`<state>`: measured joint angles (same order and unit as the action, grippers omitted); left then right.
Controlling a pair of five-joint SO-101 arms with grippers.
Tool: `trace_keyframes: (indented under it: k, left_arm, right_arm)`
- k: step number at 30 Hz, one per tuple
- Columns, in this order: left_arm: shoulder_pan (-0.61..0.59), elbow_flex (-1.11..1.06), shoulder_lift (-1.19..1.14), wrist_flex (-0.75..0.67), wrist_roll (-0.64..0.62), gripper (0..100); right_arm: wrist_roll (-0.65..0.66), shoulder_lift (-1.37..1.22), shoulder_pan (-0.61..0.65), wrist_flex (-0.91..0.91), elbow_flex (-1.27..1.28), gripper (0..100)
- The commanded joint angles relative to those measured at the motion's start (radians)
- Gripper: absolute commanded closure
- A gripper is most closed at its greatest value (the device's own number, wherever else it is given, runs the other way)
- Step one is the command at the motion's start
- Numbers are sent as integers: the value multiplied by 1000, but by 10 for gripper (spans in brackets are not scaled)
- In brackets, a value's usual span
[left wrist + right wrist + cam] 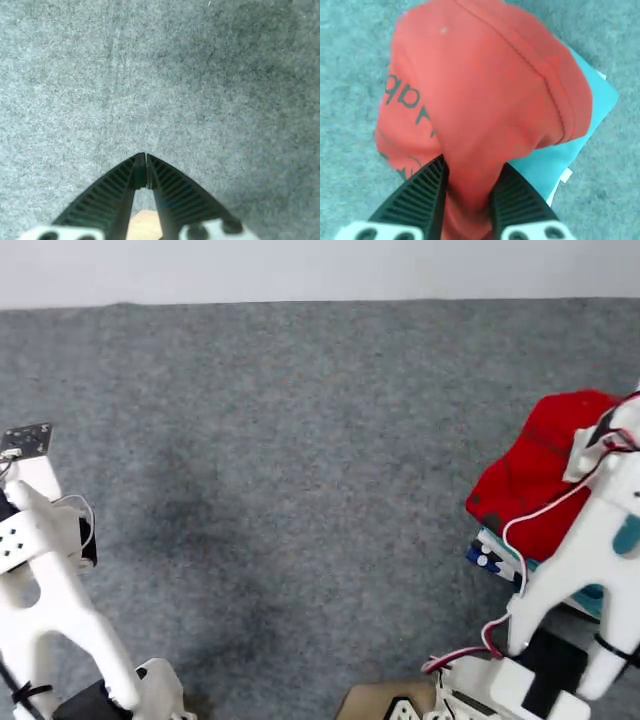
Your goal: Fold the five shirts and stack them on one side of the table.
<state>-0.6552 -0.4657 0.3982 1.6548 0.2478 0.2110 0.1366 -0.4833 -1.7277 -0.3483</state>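
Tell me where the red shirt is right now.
In the high view the red shirt lies atop the stack at the right side of the table, over a teal shirt, with the right gripper pinching a fold of it.

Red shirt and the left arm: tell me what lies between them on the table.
Nothing. In the high view the stretch of grey table cover from the left arm to the red shirt is bare.

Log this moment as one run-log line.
left pincer: shut, over grey felt table | right pincer: shut on red cloth shirt | stack: red on turquoise cloth shirt
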Motion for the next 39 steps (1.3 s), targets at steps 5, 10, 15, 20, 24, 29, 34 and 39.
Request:
trace_keyframes:
  k: [5,10,15,20,24,29,34,39]
  left_arm:
    - [109,108,37,54,-5,995]
    - [150,156,35,69,-6,995]
    - [149,163,35,80,-2,995]
    - [150,163,34,78,-3,995]
    - [152,163,31,77,-3,995]
    - [152,163,31,77,-5,995]
    - [152,163,31,78,-3,995]
    - [152,163,34,81,-2,995]
  right_arm:
    - [-2,31,97,24,-18,991]
    - [-5,36,107,61,-12,991]
    - [87,-59,-16,142,-12,991]
    - [173,-153,-148,206,-12,991]
    - [245,-208,-237,245,-14,991]
    - [302,-272,-282,239,-14,969]
    - [203,-257,-275,177,-18,714]
    - [143,-133,-240,148,-18,552]
